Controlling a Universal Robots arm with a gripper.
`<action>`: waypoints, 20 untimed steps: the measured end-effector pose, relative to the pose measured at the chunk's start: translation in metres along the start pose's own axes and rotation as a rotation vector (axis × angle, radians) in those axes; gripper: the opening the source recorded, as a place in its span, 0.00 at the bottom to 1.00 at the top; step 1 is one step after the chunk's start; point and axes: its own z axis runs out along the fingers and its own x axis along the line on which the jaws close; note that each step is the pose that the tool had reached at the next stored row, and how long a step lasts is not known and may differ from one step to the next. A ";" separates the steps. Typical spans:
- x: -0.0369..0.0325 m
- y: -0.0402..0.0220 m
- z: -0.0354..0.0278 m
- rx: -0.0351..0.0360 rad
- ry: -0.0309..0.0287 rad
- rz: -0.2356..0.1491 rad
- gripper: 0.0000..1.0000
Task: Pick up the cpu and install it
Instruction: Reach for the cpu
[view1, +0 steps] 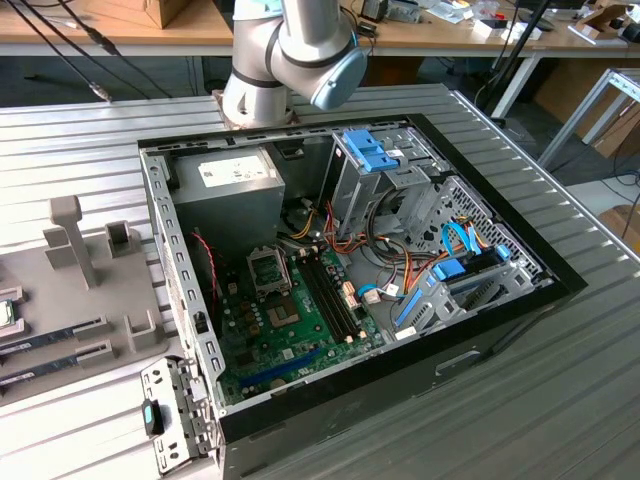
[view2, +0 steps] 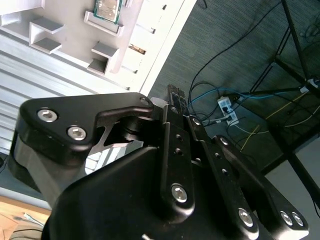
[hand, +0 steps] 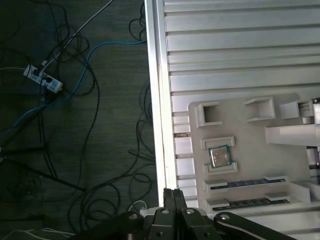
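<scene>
Ribbed metal table (hand: 225, 50), grey tray (hand: 240, 135) holding cpu (hand: 219, 157), memory sticks (hand: 247, 184) beside, tool (hand: 171, 192) closed, empty

Ribbed aluminium table (view1: 560, 400) carries an open PC case (view1: 420, 395), laid on its side approx. mid-table, open face up. Toward the exterior view's left, a grey moulded parts holder (view1: 60, 290) sits flat on the slats, near the table's edge in the first wrist view (hand: 250, 145). A perforated metal bracket (view1: 175, 410) lies just beside the case's near corner. Past the edge: dark floor (hand: 75, 150) w/ loose cables (hand: 90, 75) & a power strip (hand: 42, 80).
</scene>
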 end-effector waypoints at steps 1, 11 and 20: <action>0.0016 -0.0001 -0.0001 0.0000 0.0000 0.000 0.11; 0.0207 -0.0015 -0.0006 0.0000 -0.0002 0.000 0.11; 0.0307 -0.0023 -0.0011 0.0000 -0.0001 0.000 0.11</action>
